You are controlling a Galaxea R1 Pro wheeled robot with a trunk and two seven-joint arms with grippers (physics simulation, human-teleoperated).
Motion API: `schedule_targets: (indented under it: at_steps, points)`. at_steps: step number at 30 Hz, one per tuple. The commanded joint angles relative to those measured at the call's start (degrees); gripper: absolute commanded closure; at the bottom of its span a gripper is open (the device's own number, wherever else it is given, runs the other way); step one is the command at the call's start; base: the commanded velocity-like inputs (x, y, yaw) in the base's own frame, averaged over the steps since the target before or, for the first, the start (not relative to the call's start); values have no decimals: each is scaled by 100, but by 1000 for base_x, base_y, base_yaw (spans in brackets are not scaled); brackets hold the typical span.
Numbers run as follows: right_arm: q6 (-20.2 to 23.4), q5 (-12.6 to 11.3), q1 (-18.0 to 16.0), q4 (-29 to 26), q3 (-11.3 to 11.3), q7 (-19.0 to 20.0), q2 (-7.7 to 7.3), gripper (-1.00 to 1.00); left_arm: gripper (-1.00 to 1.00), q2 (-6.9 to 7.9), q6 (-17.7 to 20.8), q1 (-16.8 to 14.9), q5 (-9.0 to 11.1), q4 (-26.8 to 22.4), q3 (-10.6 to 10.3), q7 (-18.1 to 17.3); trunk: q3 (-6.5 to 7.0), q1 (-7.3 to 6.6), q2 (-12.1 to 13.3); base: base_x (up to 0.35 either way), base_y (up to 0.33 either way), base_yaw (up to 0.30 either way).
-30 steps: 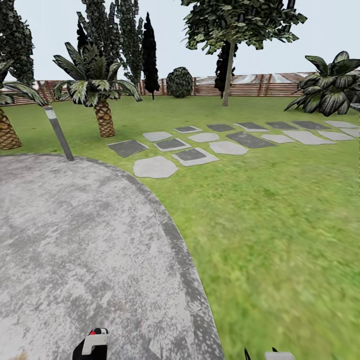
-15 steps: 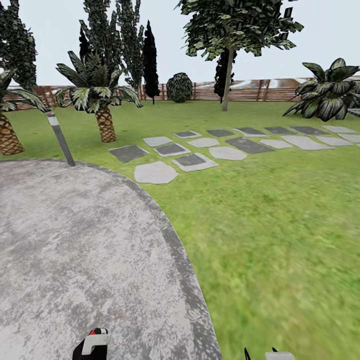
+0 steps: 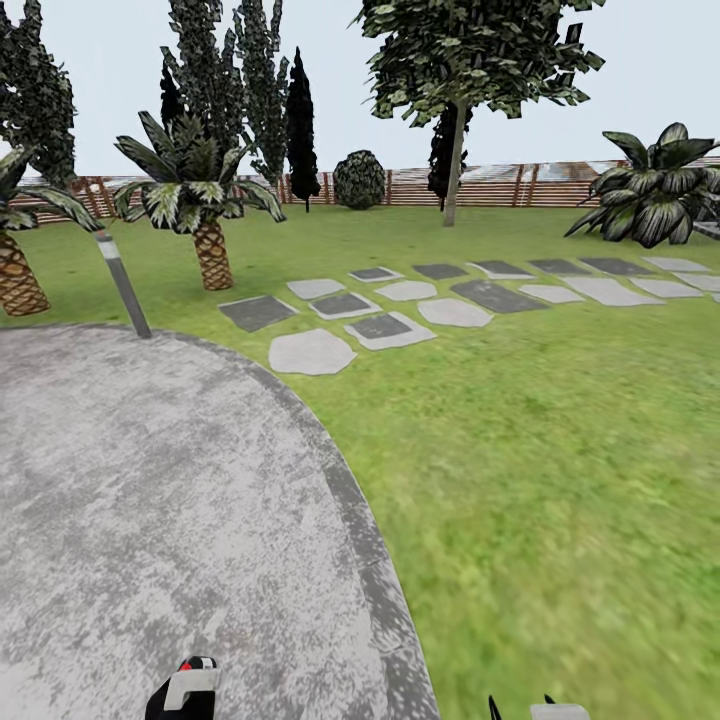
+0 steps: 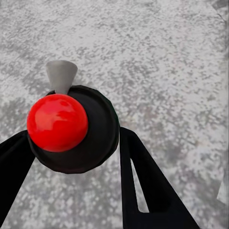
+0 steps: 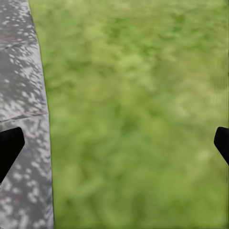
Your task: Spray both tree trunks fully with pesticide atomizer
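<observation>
The pesticide atomizer (image 4: 71,129), a dark bottle with a red top and a pale trigger, sits between the black fingers of my left gripper (image 4: 71,143), which is shut on it above the grey speckled floor (image 4: 157,57). At the bottom edge of the head view I see the atomizer (image 3: 188,685) over the floor (image 3: 150,500). My right gripper (image 5: 114,143) is open, its fingertips wide apart over the curved paving edge and the grass. One tree (image 3: 470,50) with a pale bare tree trunk (image 3: 455,165) stands far ahead by the fence (image 3: 500,185).
A grey bollard (image 3: 125,285) leans at the paving's far edge. Two palms (image 3: 205,230) (image 3: 15,270) stand at the left. Stepping stones (image 3: 390,325) cross the lawn (image 3: 550,450). Dark conifers (image 3: 300,120), a round shrub (image 3: 360,180) and a broad-leaved plant (image 3: 650,195) line the back.
The whole head view has shifted a little, with palms, bollard and stones sliding lower in the picture: the camera moved. Both grippers keep their places in the view.
</observation>
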Motion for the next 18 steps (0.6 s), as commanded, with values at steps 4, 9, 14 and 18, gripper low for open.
schedule_targets:
  at_steps: [4, 9, 14, 18]
  points:
    - [-19, -5, -3, 1, -7, -7, 8, -100, 100, -1, -18, -3, 0, 9, 7, 4, 68, -90, 160, 0, 0, 0]
    - [-26, -23, -3, -19, -14, -11, 16, -100, 100, -1, -18, -3, 0, 11, 7, 5, 157, -199, 361, 0, 0, 0]
    - [-21, -11, -3, -15, -8, 5, 17, -100, 100, -4, -18, -3, 0, 11, 7, 3, 247, -309, 561, 0, 0, 0]
    - [-20, -9, -3, -9, -6, 13, 17, -100, 100, -2, -18, -3, 0, 6, 7, 5, 319, -397, 721, 0, 0, 0]
